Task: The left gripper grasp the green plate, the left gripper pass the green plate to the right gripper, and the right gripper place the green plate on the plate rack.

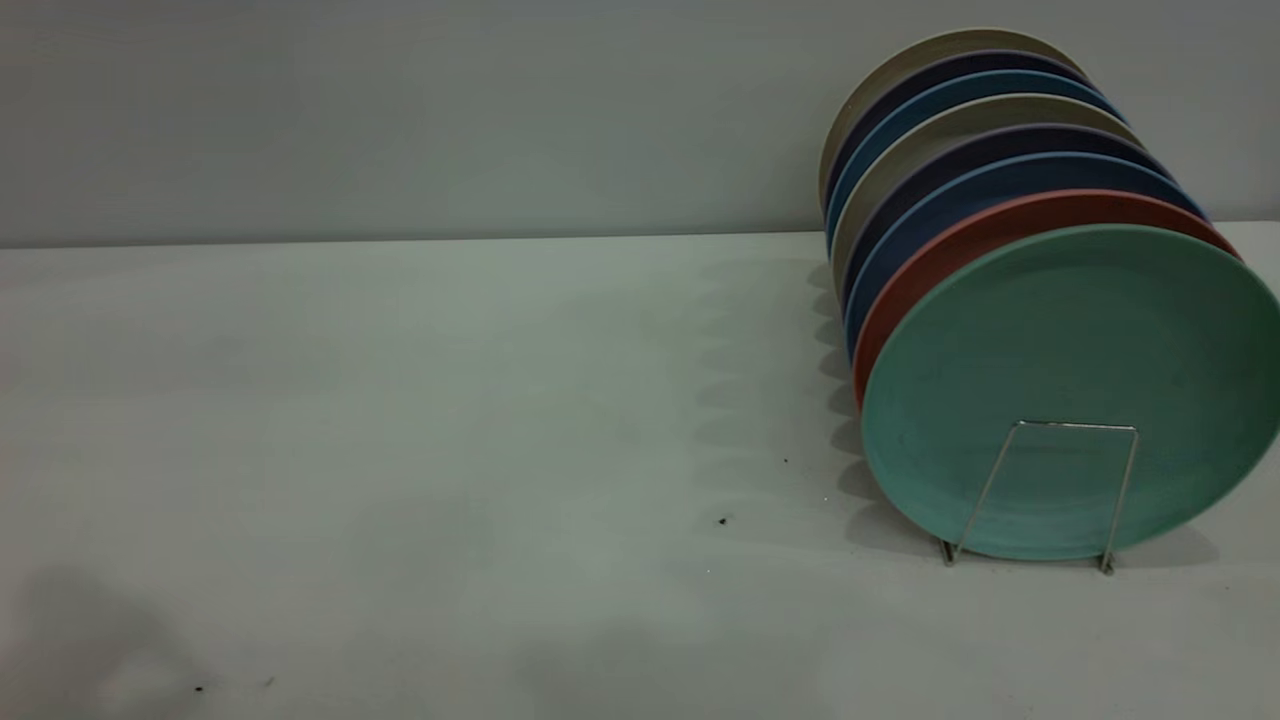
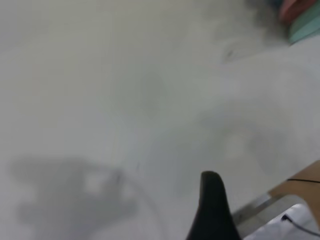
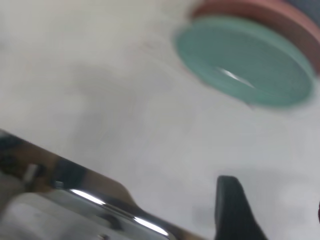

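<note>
Left gripper: over bare table, one finger visible, finger state cannot be told. Green plate: upright on edge, frontmost in plate rack, touching salmon-pink plate behind. Right gripper: nearer, plate ahead of it; finger state likewise undeterminable. Placement judged complete.

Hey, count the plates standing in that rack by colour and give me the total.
Beige plates: 2
Dark purple plates: 2
Blue plates: 2
Salmon-pink plate: 1
Green plate: 1
Total: 8, all upright in the plate rack.
</note>
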